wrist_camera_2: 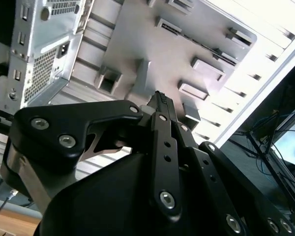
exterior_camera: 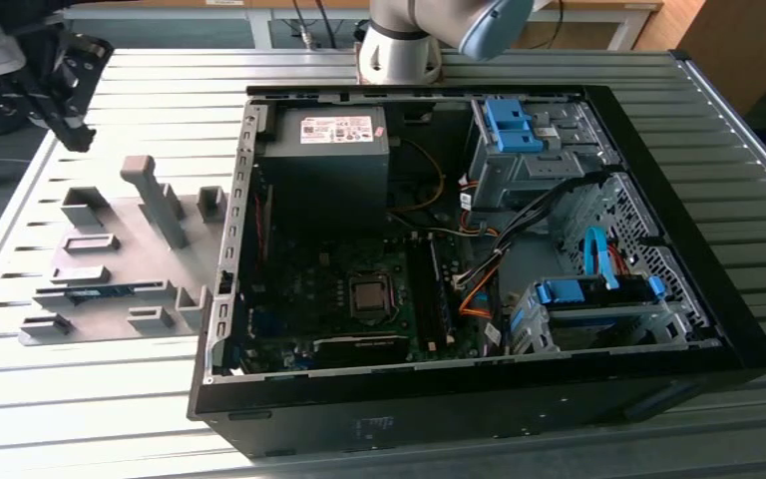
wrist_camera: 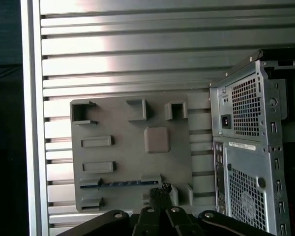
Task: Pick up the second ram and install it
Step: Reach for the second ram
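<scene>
Currently the gripper [exterior_camera: 77,135] hangs high over the slatted table [exterior_camera: 157,90], toward the exterior view's left. It is beyond the far side of the grey holder plate [exterior_camera: 117,225] as that view shows it.

Jaws: closed tip to tip, nothing between them. In the first wrist view the gripper [wrist_camera: 162,191] reads as 1 narrow dark point. It carries nothing.

The second ram [exterior_camera: 104,291] stands on edge in the holder plate, held between low grey blocks in the row along the plate's near edge in the exterior view. It shows as a thin blue-green strip. In the first wrist view the second ram [wrist_camera: 120,183] is a thin dark line with bluish flecks between 2 blocks on the holder plate [wrist_camera: 123,128].

Key relation: the stick lies below the jaws and across the plate from them, well apart, no contact. Its long axis runs along the plate's edge, roughly left to right across the exterior view. The black motherboard slots [exterior_camera: 433,289] inside the open PC case [exterior_camera: 490,404] run up and down that view, so stick and slots lie about square to each other.

With 1 arm only, there is no nearer or farther hand to weigh.

Judgement: the pick has not begun, and the stick is untouched in its holder. I cannot tell whether another stick already sits in the slots.
</scene>
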Tool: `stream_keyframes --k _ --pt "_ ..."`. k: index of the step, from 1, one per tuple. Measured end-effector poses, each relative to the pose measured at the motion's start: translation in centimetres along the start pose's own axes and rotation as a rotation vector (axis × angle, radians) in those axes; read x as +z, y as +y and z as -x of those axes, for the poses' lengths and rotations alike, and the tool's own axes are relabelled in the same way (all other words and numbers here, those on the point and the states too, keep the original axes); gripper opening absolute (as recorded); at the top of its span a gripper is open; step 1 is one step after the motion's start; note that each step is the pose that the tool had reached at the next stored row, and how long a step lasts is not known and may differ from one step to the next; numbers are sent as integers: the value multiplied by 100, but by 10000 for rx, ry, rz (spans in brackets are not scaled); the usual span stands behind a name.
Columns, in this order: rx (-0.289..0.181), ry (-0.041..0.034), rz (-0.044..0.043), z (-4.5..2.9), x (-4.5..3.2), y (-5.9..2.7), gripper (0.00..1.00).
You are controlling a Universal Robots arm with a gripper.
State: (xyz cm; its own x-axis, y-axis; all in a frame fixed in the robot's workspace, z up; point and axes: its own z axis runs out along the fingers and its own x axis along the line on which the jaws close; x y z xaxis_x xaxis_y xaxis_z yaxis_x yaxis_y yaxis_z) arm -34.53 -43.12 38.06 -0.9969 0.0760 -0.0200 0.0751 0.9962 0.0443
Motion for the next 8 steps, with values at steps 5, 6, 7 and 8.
stream_keyframes --k 5,6,7,8 --pt "1 -1 1 -226 -2 -25 11" --pt "0 -1 0 -271 -4 -30 11" --pt "0 -1 1 -312 -4 -36 11" --pt "-2 0 1 -342 -5 -46 11"
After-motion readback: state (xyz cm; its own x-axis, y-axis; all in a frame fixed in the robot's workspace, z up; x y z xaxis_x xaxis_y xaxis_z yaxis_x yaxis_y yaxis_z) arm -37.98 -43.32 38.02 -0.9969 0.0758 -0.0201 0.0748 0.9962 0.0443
